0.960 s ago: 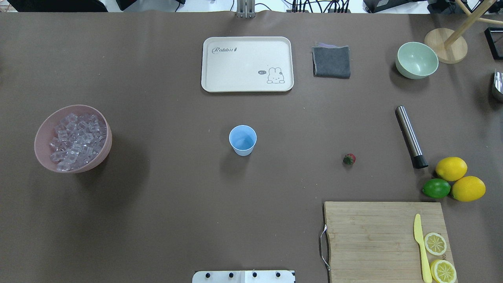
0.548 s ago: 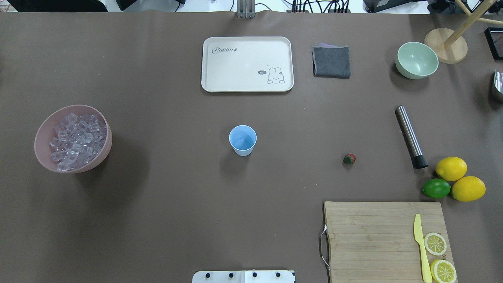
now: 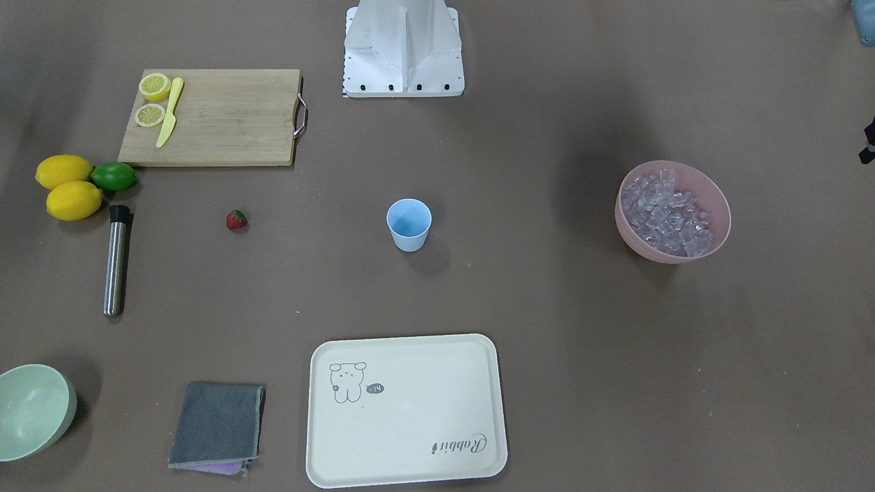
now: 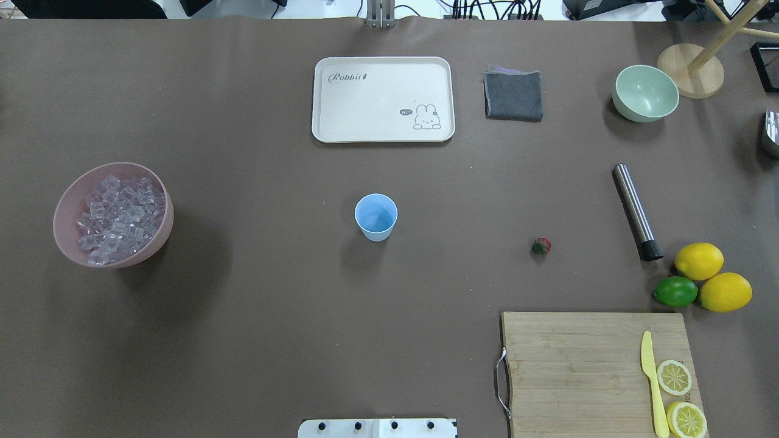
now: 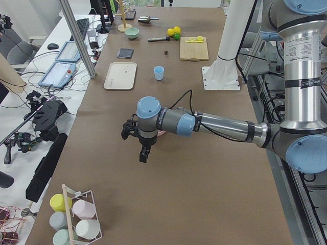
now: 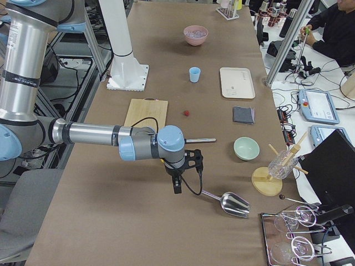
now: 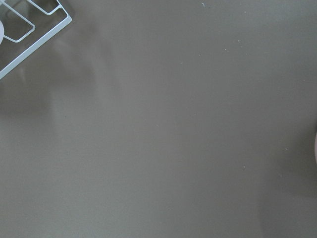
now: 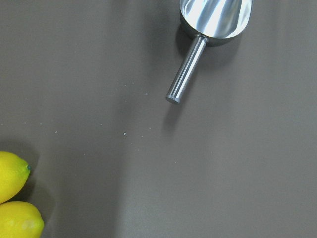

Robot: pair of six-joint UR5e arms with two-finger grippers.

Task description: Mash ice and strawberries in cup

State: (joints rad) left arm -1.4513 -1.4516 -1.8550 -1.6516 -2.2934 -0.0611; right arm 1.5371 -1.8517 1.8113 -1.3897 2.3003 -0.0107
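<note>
The pale-blue cup (image 4: 376, 216) stands upright and empty at the table's middle. A small red strawberry (image 4: 540, 246) lies on the table to its right. Clear ice (image 4: 118, 219) cubes fill a pink bowl (image 4: 159, 237) at the far left. Neither gripper shows in the overhead or front views. In the exterior left view my left gripper (image 5: 144, 153) hangs over bare table, fingers down. In the exterior right view my right gripper (image 6: 177, 185) hangs near a steel scoop (image 6: 230, 204). I cannot tell whether either is open or shut.
A steel muddler (image 4: 636, 212) lies right of the strawberry, by two lemons (image 4: 698, 260) and a lime (image 4: 675, 291). The cutting board (image 4: 578, 371) carries a yellow knife (image 4: 651, 380) and lemon slices. A cream tray (image 4: 382, 99), grey cloth (image 4: 514, 96) and pale-green bowl (image 4: 645, 92) line the far side.
</note>
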